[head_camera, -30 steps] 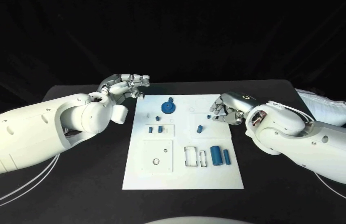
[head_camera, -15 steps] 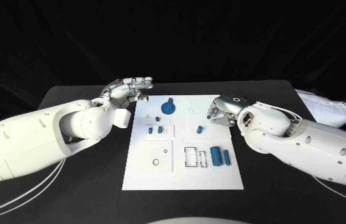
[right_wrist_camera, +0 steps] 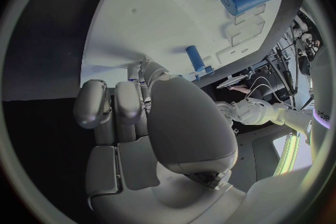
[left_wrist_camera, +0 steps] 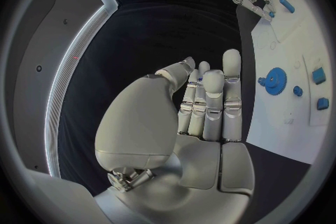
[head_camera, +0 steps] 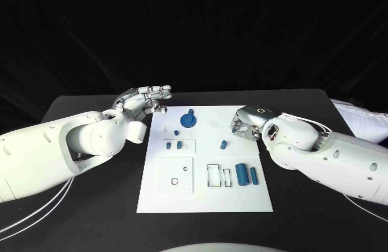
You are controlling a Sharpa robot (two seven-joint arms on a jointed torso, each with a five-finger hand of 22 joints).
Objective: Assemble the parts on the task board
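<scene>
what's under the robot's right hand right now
The right hand hangs over the task board's right edge, near a small blue peg. Whatever lies directly beneath the fingers is covered.

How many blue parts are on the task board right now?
8 visible: gear, a small piece below it, a pair left of centre, a peg mid-board, a slim one, a big cylinder and a rod. The right robot hand may hide more.

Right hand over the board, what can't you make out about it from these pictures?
- Head view: the right hand has its fingers curled in front of its palm, so any hold is hidden.
- Right wrist view: the thumb blocks the fingertips near the small blue peg; contact is unclear.
</scene>
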